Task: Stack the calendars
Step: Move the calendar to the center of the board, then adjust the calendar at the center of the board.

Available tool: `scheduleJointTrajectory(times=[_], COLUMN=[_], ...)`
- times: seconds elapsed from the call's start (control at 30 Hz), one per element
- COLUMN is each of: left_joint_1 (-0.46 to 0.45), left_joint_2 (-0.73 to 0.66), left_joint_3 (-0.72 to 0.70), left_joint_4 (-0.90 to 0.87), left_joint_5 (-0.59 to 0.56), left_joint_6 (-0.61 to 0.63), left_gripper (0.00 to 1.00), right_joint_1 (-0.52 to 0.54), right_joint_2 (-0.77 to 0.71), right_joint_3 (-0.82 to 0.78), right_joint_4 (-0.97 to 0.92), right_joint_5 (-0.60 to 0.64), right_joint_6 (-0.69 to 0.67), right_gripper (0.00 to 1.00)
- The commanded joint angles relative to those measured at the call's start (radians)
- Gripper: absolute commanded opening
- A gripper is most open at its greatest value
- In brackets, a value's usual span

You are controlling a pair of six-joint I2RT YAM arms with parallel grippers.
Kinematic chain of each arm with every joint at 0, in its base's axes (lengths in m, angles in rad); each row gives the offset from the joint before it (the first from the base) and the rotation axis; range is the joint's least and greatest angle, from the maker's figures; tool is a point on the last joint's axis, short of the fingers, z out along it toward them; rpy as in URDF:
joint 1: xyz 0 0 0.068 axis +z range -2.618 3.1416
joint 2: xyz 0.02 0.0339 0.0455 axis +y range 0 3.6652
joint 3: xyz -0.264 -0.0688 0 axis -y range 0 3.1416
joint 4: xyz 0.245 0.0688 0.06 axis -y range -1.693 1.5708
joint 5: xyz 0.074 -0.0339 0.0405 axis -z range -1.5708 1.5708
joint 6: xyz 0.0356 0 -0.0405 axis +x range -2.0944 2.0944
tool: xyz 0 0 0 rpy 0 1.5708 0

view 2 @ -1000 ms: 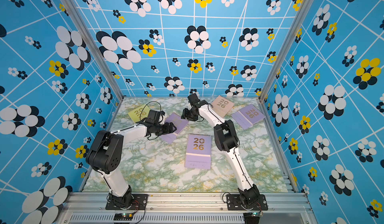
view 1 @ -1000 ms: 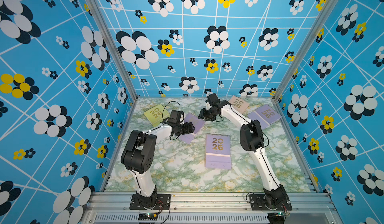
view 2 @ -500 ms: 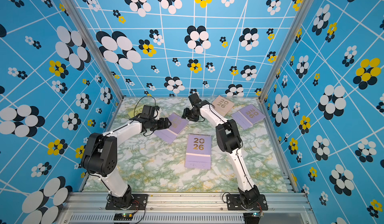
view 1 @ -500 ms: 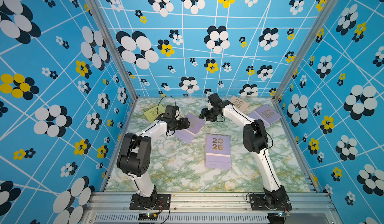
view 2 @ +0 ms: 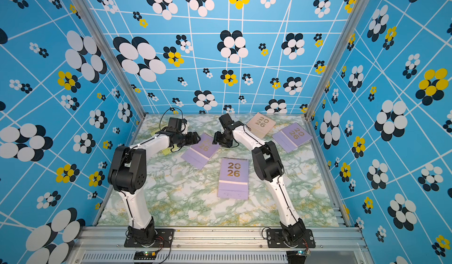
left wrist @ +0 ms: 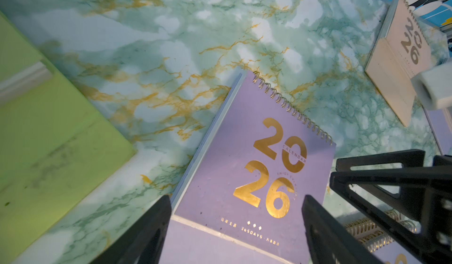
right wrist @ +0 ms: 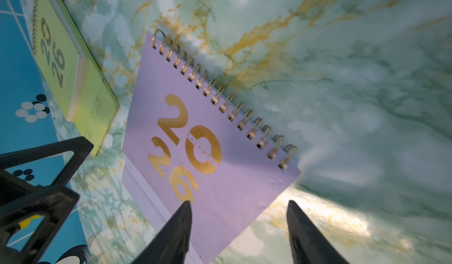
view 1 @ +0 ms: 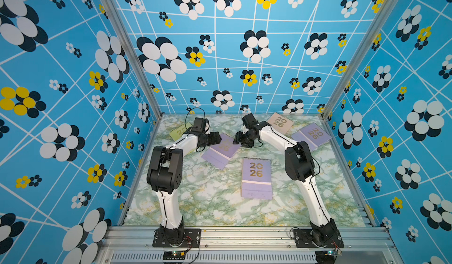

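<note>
1. Hands over the desk: the left hand [view 1: 217, 138] and the right hand [view 1: 236, 140] face each other low over the far half of the marbled desk [view 1: 208, 201]. Both are released, jaws apart, gripping nothing.
2. Five calendars show in both top views, none stacked. The yellow-green calendar [view 1: 178, 132] lies by the left edge and the peach calendar [view 1: 280, 123] at the far edge. The corner lilac calendar [view 1: 313, 134] lies near the far right corner and the central lilac calendar [view 1: 256, 177] mid-desk. The tilted lilac calendar [view 1: 221, 150] lies between the two hands.
3. Handling, as a judgement: the tilted one is probably light, with stiff board covers, and it lies flat. Its smooth cover looks slippery from above. A thin side edge, with one finger slid beneath, seems the better hold. The hinged base flap may swing.
4. The top views give the layout but hide the jaws. The left wrist view shows fingers [left wrist: 146, 233] spread wide either side of the cover, and the thickness of the page block. The right wrist view shows one fingertip [right wrist: 182, 216] over the cover and its partner over bare desk, straddling a side edge.
5. The spiral binding [right wrist: 220, 99] has raised wire loops, distinct only in the wrist views, and might snag.
</note>
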Motion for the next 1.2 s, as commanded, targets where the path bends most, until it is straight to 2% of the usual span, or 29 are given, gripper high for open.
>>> scheduleJointTrajectory(times=[0.0,0.4,0.67,0.9,1.17], left_joint_1=[0.008,0.008,0.008,0.008,0.009], left_joint_2=[0.026,0.085,0.061,0.052,0.047], left_joint_3=[0.045,0.037,-0.016,-0.057,-0.064], left_joint_4=[-0.008,0.011,0.021,0.040,0.043], left_joint_5=[0.027,0.043,0.037,0.040,0.042], left_joint_6=[0.022,0.005,0.003,-0.006,-0.004], left_gripper=[0.85,0.85,0.84,0.84,0.84], right_joint_1=[0.001,0.001,0.003,0.002,0.002], right_joint_2=[-0.052,0.043,0.097,0.023,-0.004], right_joint_3=[-0.011,0.098,0.190,0.083,0.033], right_joint_4=[-0.019,-0.033,-0.068,-0.030,-0.015], right_joint_5=[0.018,-0.014,-0.023,0.020,0.033], right_joint_6=[0.018,0.032,0.031,0.027,0.027], right_gripper=[0.63,0.63,0.63,0.64,0.64])
